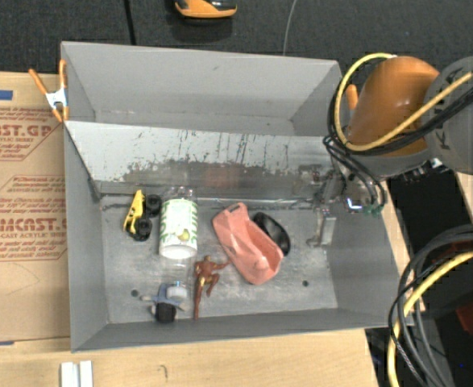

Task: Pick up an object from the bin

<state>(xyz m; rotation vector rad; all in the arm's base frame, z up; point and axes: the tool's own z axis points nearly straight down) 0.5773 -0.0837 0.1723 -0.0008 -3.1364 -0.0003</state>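
At nine o'clock on the floor of the bin (81, 240) lay a yellow toy car (134, 213), with a white bottle (178, 228) beside it. Toward six lay a brown figure (205, 279). At the centre a pink shoe-like piece (248, 244) touched a black rounded object (273, 230). At three o'clock the gripper (322, 230) hung over bare floor, with the black object nearest at its nine. I could not tell how far open it was.
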